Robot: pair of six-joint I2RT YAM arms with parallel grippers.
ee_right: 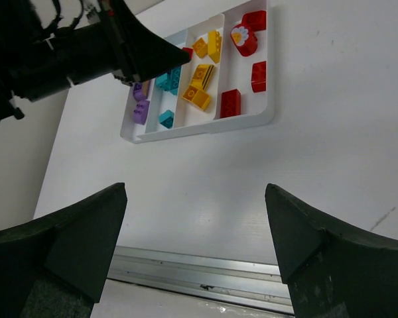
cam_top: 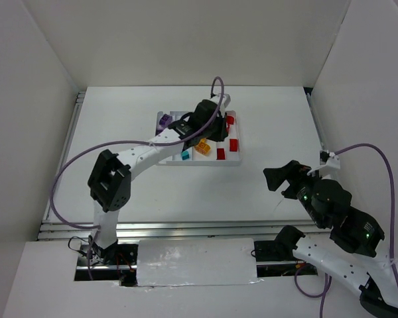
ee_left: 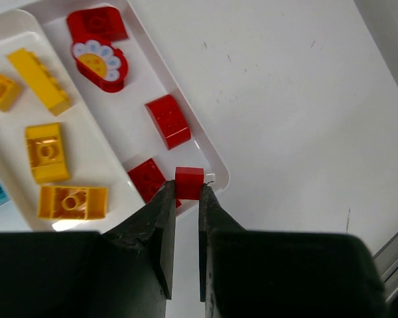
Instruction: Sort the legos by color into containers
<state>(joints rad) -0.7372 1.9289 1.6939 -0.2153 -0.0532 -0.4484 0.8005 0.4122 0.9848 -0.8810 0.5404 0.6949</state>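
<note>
Left gripper (ee_left: 188, 193): fingers pinched on small red lego (ee_left: 189, 181), held over white tray (ee_left: 186, 99), at end compartment.
Same compartment: three red bricks (ee_left: 167, 120), red flower piece (ee_left: 99, 63).
Neighbouring compartment: yellow bricks (ee_left: 46, 151).
Right gripper (ee_right: 196, 199): jaws spread wide, nothing between, well apart from tray.
Bare table (ee_left: 292, 99) runs beyond tray edge.

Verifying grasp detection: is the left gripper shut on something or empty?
Shut on a red lego: the left gripper pinches it between both fingertips.
</note>
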